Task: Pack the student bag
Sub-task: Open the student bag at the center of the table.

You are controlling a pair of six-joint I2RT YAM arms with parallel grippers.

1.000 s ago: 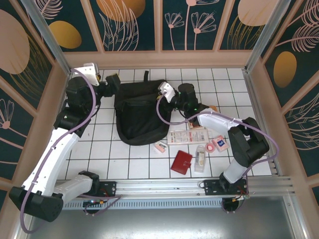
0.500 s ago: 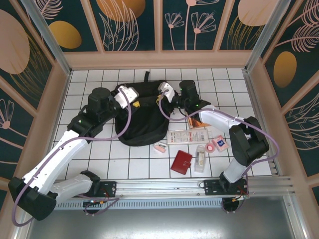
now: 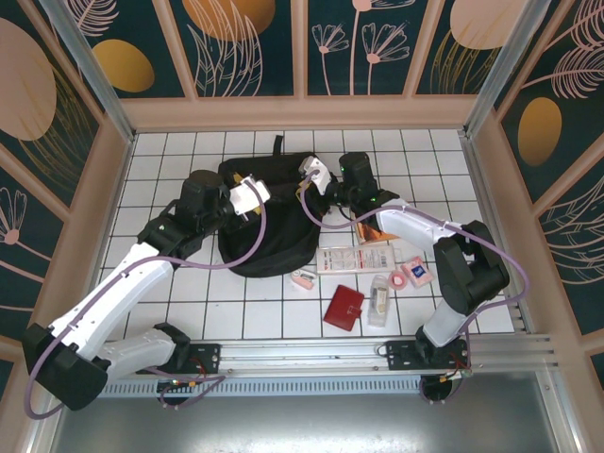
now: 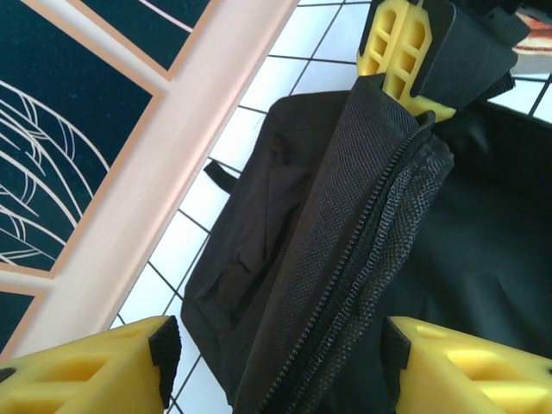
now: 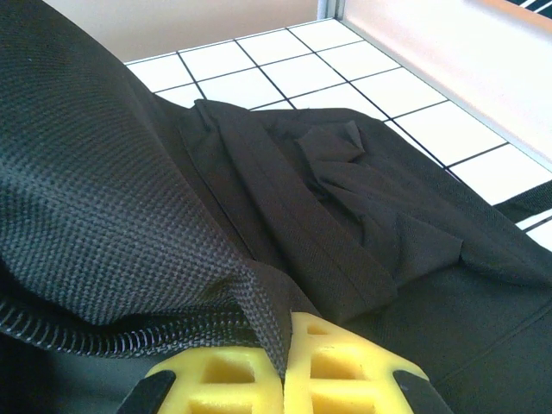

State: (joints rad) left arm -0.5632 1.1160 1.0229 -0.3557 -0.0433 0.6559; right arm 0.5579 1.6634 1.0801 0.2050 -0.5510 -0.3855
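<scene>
The student bag (image 3: 278,241) lies on the far middle of the white tiled table (image 3: 236,302). It is a large, rounded heap of soft black cloth, coarsely woven where the wrist cameras see it close, and slack and creased on its flatter panels. A ridge of this cloth stands up from the bag, and a black coil zip (image 4: 345,259) runs along it. The right gripper (image 5: 280,371) is clamped on that ridge, its ribbed yellow fingers (image 5: 345,371) pressed together with a fold of the webbing edge pinched between them, just beside the zip. The left gripper (image 4: 276,362) hangs over the middle of the bag with its yellow fingers (image 4: 95,375) spread wide, one on each side of the raised zip edge; whether they touch the cloth cannot be told. A square red wallet (image 3: 343,308) lies on the tiles nearer the arm bases, well apart from the bag. A second ago the left gripper was off the bag's left side, close to the back wall; it has since swung in across the bag. The right gripper has kept its place and its hold.
</scene>
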